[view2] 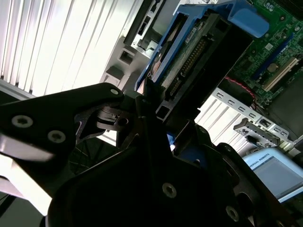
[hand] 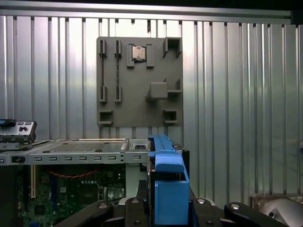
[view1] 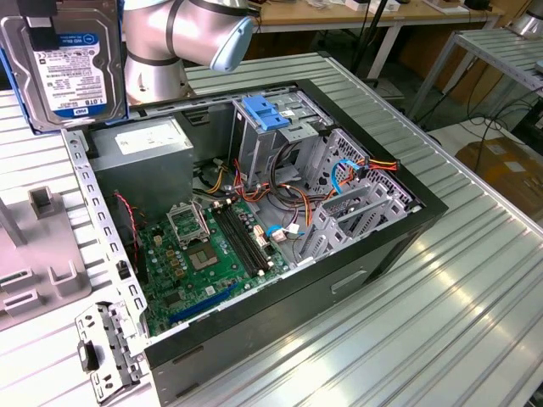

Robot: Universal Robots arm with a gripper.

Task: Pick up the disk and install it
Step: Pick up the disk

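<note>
**Item 1, the disk**: hard drive in a blue plastic carrier, its white label with a blue band facing the exterior camera. It is held upright off the worktop at the exterior view's upper left. It is outside the computer case, above and just beside the corner that holds the power supply. It is not in the case. In the second wrist view its connector edge faces the camera. In the first wrist view the carrier shows end-on.

**Item 2, jaws**: closed on the disk, one black jaw at each side of the blue carrier, seen in both wrist views.

**Item 3, robot arm**: silver-grey with a pale blue joint cap, standing behind the case.

**Item 4, computer case**: black tower lying on its side on the ribbed metal worktop, side panel off.
- green motherboard on the floor of the case
- grey power supply with a white label
- metal drive cage with a blue plastic piece on top
- orange and yellow cables between board and cage

**Item 5, grey fixture plate**: flat on the worktop beside the case, with slots and small raised blocks.

**Item 6, metal bracket**: at the case's corner, at the exterior view's lower left.
</note>
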